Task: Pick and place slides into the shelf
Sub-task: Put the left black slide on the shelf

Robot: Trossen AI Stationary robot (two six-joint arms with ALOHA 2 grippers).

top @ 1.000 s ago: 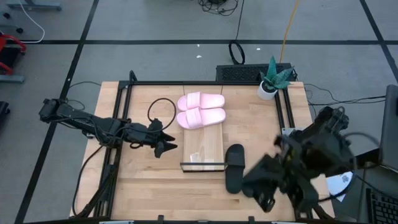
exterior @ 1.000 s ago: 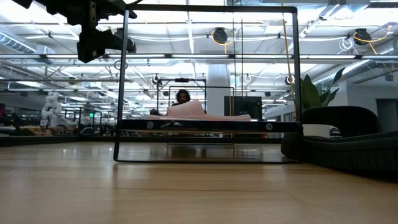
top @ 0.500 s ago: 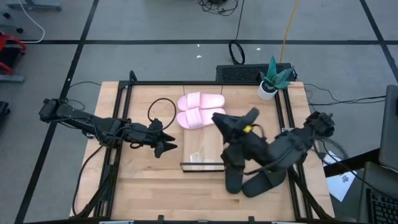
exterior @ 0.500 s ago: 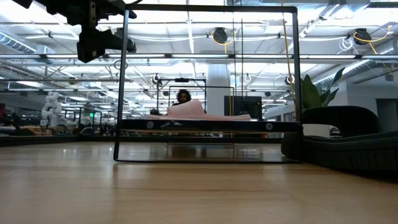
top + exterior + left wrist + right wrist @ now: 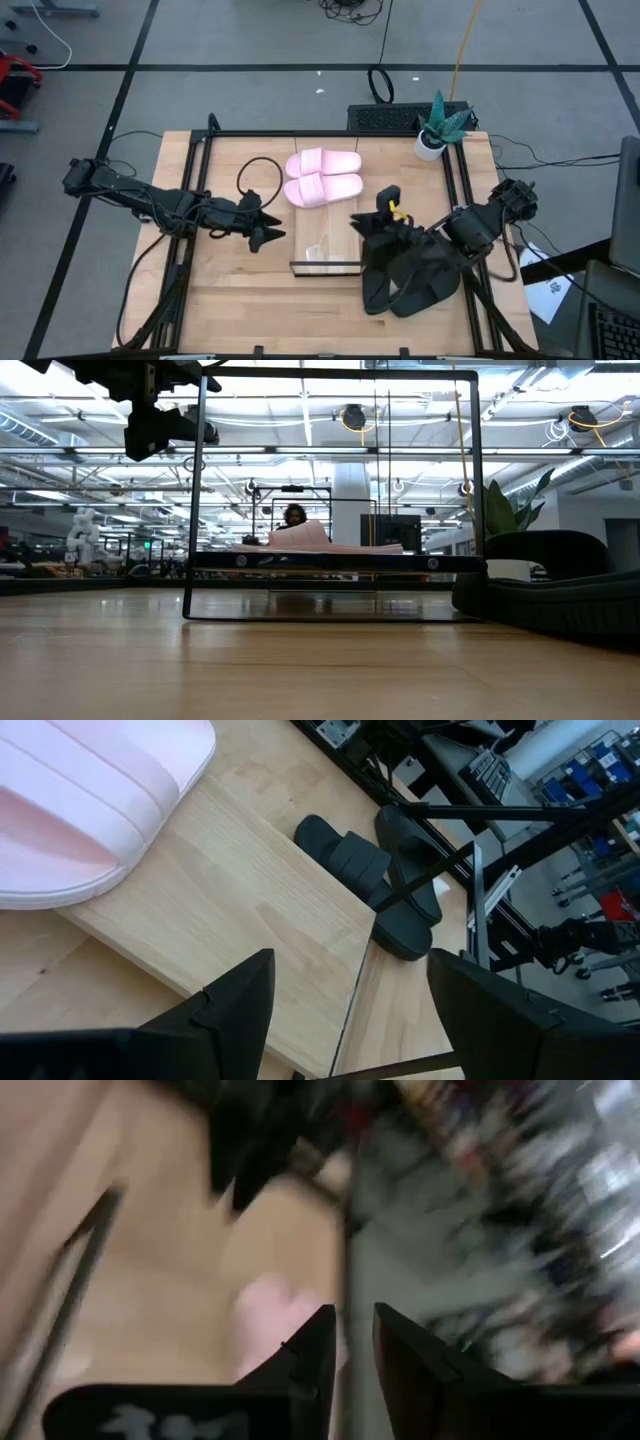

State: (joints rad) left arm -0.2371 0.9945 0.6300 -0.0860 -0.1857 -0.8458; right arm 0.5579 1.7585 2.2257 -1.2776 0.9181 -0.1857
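**Pink pair on the shelf, black pair on the table beside it**

Starting at the left of the high view, we see the left arm stretched low across the table [image 5: 220, 290], with the left gripper [image 5: 268, 232] hovering just off the shelf's left edge. Its fingers [image 5: 235, 1005] stand wide apart and hold nothing.

Next comes the shelf [image 5: 325, 240], a light plank rack lying along the middle of the table, its black wire frame [image 5: 330, 495] rising at the near end in the low view. The two pink slides [image 5: 322, 177] lie side by side on the far end of the shelf, touching each other.

Right of the shelf, the two black slides [image 5: 400, 285] rest on the table, close together near its front edge. The right gripper [image 5: 372, 222] hangs above them by the shelf's right edge. Its fingers [image 5: 300, 1355] sit nearly together with a narrow gap, and we see nothing between them.

A potted plant [image 5: 438, 125] stands at the table's far right corner.
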